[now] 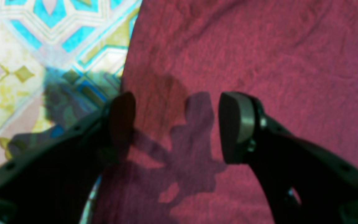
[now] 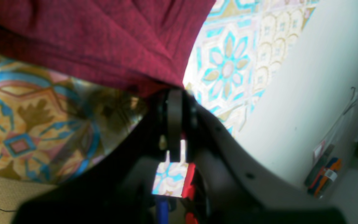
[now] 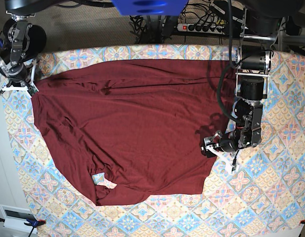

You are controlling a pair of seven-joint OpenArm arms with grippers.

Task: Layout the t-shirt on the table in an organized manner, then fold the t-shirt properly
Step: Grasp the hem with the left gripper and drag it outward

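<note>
Base view: power strip [image 3: 206, 27], seemingly, behind table [image 3: 271, 197].

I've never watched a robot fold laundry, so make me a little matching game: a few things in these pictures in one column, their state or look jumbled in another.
Things:
1. left gripper
2. right gripper
3. shirt
4. table

States:
A. covered in pastel tile pattern
B. shut on a corner of cloth
C. dark red, spread out
D. jaws wide apart above the fabric

Pairs: 1-D, 2-B, 3-C, 4-A
</note>
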